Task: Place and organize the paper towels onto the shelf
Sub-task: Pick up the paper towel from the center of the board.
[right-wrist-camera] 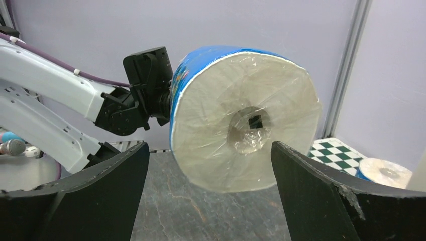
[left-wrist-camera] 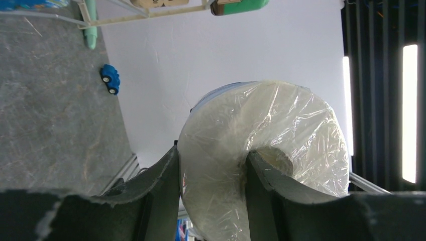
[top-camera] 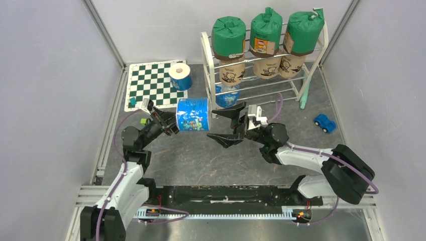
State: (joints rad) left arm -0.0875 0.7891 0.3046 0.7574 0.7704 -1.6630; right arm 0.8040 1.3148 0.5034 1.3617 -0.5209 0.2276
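One blue-wrapped roll [top-camera: 193,114] hangs in the air just in front of the shelf [top-camera: 207,55], off its left end, and we read its long axis as level, running roughly along the shelf's front. The left gripper [top-camera: 170,123] has it by the end pointing away from the shelf's middle, with one finger down the core and the other outside the wrap, pinching the roll's wall. The opposite flat end faces the right gripper [top-camera: 213,124], which sits just beside that face, in front of the shelf's lower left corner, jaws spread wide and touching nothing. So the roll lies dead ahead of the right gripper, core aimed straight at it, and we'd call this a handover being set up. On the shelf, green rolls [top-camera: 265,27] fill the top tier and tan rolls [top-camera: 266,65] the next. A shelved blue roll [top-camera: 227,95] sits lower at the left end, so we judge the held one belongs beside it
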